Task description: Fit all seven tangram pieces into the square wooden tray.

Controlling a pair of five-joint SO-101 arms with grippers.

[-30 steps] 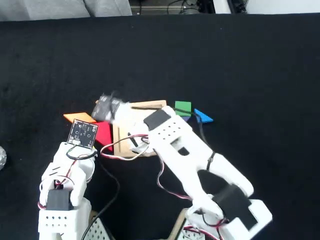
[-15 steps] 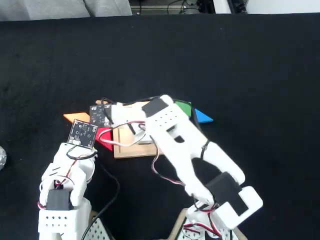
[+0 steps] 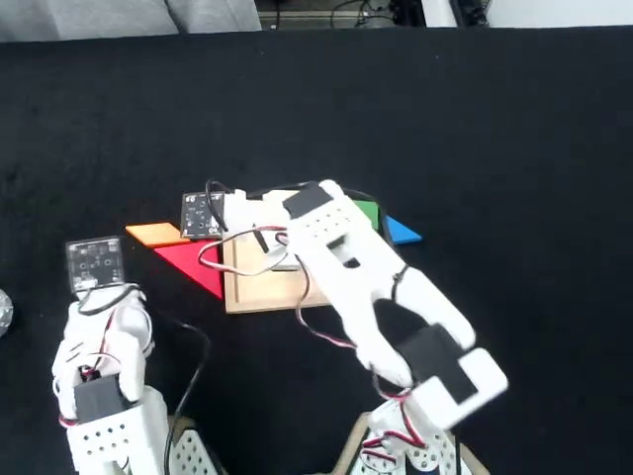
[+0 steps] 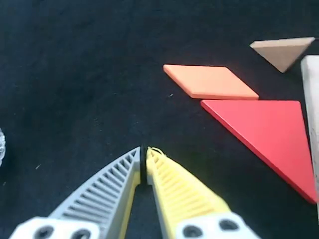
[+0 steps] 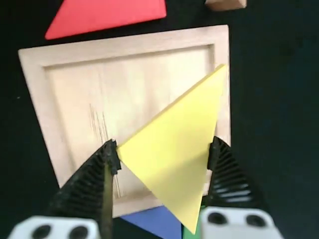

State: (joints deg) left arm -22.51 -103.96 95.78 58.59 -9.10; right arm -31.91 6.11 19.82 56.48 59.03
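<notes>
My right gripper (image 5: 162, 152) is shut on the yellow triangle (image 5: 174, 154), which tilts over the square wooden tray (image 5: 124, 99); the piece's corner rests on the tray's rim. The red triangle (image 5: 109, 15) lies left of the tray and a tan wooden triangle (image 5: 224, 4) off its far left corner. My left gripper (image 4: 144, 149) is shut with nothing in it, above bare cloth short of the orange parallelogram (image 4: 209, 82) and the red triangle (image 4: 264, 129). In the high view the right arm (image 3: 336, 257) stretches across the tray (image 3: 262, 287), and the left arm (image 3: 99, 336) stands at the lower left.
A green piece (image 3: 368, 210) and a blue triangle (image 3: 401, 230) lie just right of the tray, partly under the right arm. A dark blue piece (image 5: 154, 219) lies by the tray's right edge. Black cloth covers the table; a shiny object (image 3: 3, 309) sits at the left edge.
The left arm has swung left, away from the red triangle. The right arm's wrist has shifted slightly back over the tray with the yellow triangle, leaving more of the tray uncovered.
</notes>
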